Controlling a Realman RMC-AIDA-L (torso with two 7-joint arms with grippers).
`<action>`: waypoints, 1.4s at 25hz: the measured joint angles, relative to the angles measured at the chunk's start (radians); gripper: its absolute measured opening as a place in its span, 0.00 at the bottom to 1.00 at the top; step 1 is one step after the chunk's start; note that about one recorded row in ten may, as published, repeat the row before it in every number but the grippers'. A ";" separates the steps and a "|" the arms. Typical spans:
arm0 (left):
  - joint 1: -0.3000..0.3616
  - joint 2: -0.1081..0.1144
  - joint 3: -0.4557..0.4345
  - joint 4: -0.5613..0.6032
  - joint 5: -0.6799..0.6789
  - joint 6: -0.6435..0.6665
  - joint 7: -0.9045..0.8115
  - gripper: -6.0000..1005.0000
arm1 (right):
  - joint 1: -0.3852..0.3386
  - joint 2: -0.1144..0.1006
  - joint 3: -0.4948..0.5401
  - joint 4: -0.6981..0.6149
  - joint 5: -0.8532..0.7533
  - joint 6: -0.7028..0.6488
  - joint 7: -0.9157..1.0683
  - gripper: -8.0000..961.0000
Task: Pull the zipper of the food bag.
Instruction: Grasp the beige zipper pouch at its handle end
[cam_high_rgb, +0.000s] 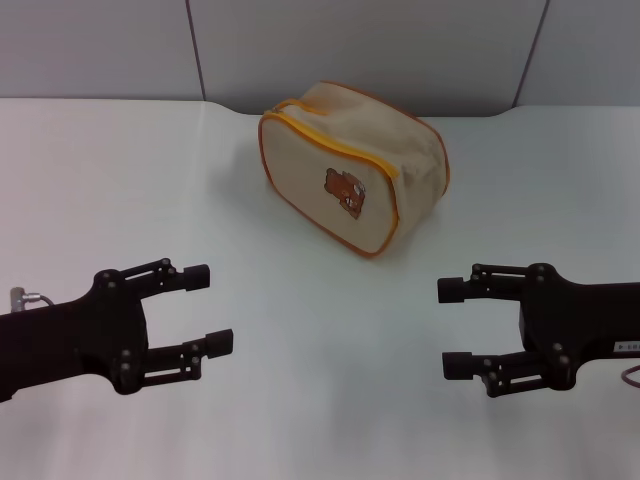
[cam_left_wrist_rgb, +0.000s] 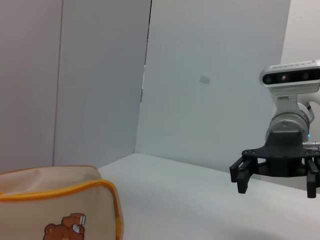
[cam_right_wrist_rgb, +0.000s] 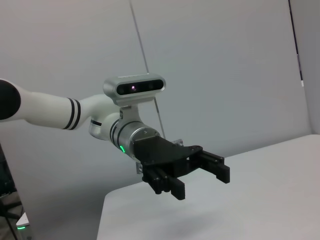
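Head view: whole food bag (cam_high_rgb: 352, 165); right wrist view: only left end effector (cam_right_wrist_rgb: 202, 172).

No readable text, labels or numbers anywhere; food bag (cam_high_rgb: 352, 175) carries bear picture only.

Bare bench (cam_high_rgb: 320, 330) lies between the left claw (cam_high_rgb: 208, 308) and right claw (cam_high_rgb: 452, 328), both with fingers spread, and on up to the food bag (cam_high_rgb: 350, 165), the only obstacle, well apart from either claw.
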 joint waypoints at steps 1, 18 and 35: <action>-0.002 -0.001 0.000 0.000 0.002 -0.002 0.000 0.78 | -0.001 0.002 0.000 0.000 0.000 0.004 0.000 0.88; -0.133 -0.006 -0.056 -0.140 -0.102 -0.399 0.296 0.79 | -0.012 0.002 -0.002 0.004 0.010 -0.003 0.000 0.88; -0.506 -0.011 0.169 -0.309 -0.007 -1.032 0.340 0.78 | -0.083 0.002 0.000 0.004 0.007 -0.006 0.000 0.88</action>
